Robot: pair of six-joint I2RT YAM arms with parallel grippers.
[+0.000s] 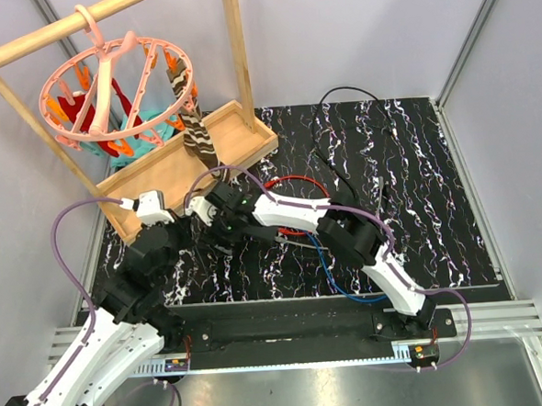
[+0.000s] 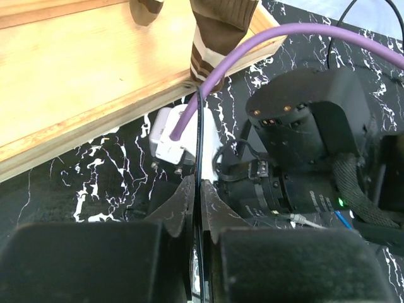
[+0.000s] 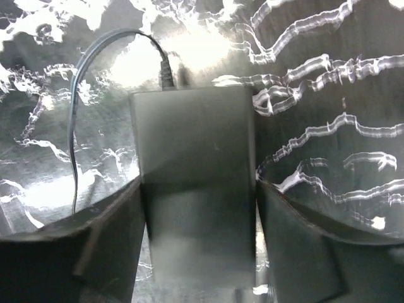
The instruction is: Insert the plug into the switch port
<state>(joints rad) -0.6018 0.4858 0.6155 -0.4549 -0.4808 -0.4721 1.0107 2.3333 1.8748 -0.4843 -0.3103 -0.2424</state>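
In the right wrist view the flat matte black switch box (image 3: pixel 196 126) lies on the marbled table between my right gripper's fingers (image 3: pixel 120 233), which press on its two long sides. A small black plug (image 3: pixel 166 77) with a thin cord (image 3: pixel 74 126) meets the box's far edge. My right gripper (image 3: pixel 197 189) also shows in the top view (image 1: pixel 215 227), close beside my left gripper (image 1: pixel 182 230). My left gripper (image 2: pixel 199 189) is shut on a thin black cord (image 2: pixel 199 126) that runs up between its fingers. I cannot tell how deep the plug sits.
A wooden tray (image 1: pixel 186 162) with a rack stands at the back left and holds a pink peg hanger (image 1: pixel 107 84) and a striped sock (image 1: pixel 198 138). Red (image 1: pixel 297 181) and blue (image 1: pixel 340 277) cables lie under the right arm. A black cable (image 1: pixel 338 98) loops at the back.
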